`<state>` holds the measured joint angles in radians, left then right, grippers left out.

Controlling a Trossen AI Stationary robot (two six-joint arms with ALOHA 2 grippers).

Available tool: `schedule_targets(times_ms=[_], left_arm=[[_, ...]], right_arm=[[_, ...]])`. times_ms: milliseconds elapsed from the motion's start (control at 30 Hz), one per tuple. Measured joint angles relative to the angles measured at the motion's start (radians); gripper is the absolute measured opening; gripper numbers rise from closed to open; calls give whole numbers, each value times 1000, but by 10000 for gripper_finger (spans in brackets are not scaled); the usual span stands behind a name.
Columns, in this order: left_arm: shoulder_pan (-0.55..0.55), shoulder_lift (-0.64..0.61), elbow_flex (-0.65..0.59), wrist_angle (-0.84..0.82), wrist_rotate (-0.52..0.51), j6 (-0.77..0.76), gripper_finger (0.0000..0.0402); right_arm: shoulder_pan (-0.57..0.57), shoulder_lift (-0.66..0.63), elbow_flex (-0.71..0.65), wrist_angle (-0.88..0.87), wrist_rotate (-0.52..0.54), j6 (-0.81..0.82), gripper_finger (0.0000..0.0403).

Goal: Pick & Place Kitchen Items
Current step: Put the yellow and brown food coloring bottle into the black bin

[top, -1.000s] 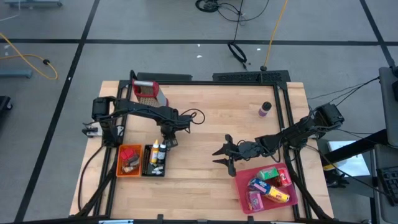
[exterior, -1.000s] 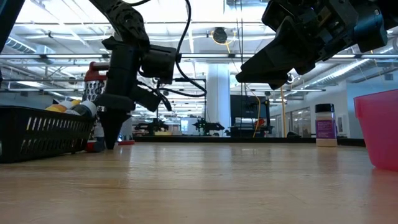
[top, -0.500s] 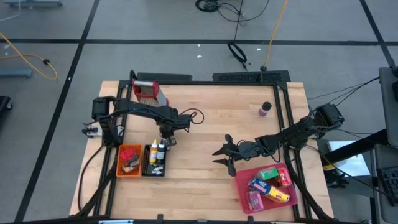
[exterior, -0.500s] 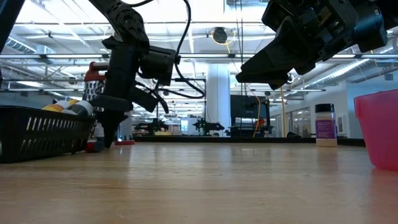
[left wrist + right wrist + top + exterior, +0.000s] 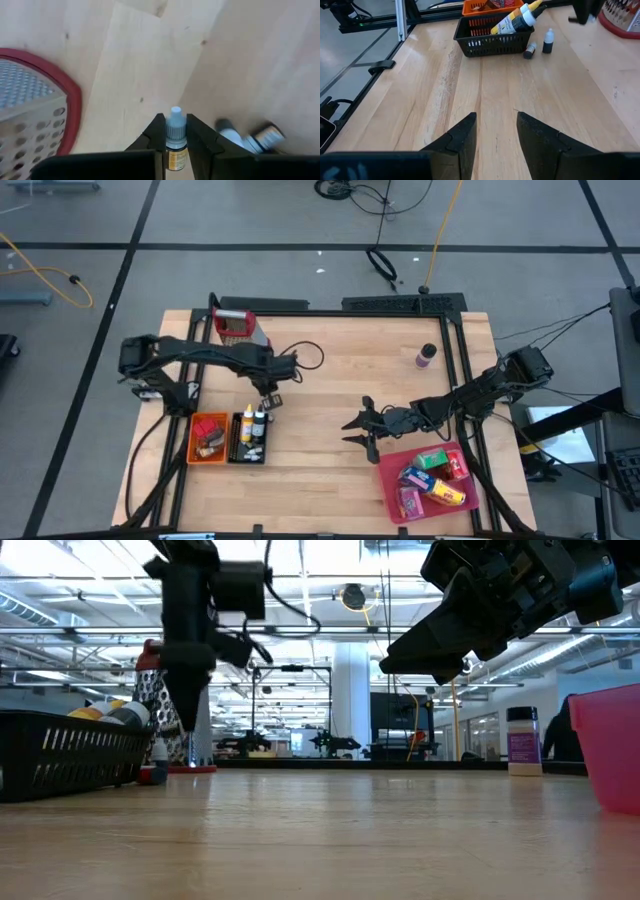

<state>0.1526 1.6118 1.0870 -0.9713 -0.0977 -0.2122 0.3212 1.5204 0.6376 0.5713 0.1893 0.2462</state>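
My left gripper (image 5: 268,390) hangs above the table beside the black basket (image 5: 250,442) and is shut on a little bottle (image 5: 175,131) with a pale blue cap. Two more little bottles (image 5: 230,136) (image 5: 267,134) lie on the wood below it; the right wrist view shows them (image 5: 548,41) by the basket. Larger yellow-and-white bottles lie in the basket. The pink bin (image 5: 392,498) holds green, blue, pink and red cartons and an orange packet. My right gripper (image 5: 356,430) waits open near the bin, touching nothing. My left gripper pinches the little bottle's labelled body (image 5: 175,159) between its two fingers (image 5: 156,131), which point down from above and lie along the bottle. The capped end (image 5: 175,117) reaches past the fingertips toward the table. The bottle is lifted clear of the wood.
The red-rimmed metal grater (image 5: 236,328) stands at the far left, close to my left arm. An orange basket (image 5: 207,438) sits next to the black one. A purple-labelled shaker (image 5: 427,355) stands at the far right. Bare wood lies between the two arms.
My left gripper has risen from the table beside the black basket, carrying the little bottle clear of the wood, while that arm's base joint has swung toward the table's left. The right arm has kept still.
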Motion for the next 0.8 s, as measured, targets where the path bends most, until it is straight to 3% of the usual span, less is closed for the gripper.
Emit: schedule_targets(times_ms=[200, 433, 800], left_arm=[[-33, -140, 0, -50, 45, -83, 35], [-119, -266, 1, -100, 105, -280, 48], [-323, -293, 1, -104, 126, -459, 50]], right_arm=[[0, 0, 0, 0, 0, 0, 132], [-1, 0, 0, -4, 24, -1, 132], [-1, 0, 0, -15, 23, -1, 132]])
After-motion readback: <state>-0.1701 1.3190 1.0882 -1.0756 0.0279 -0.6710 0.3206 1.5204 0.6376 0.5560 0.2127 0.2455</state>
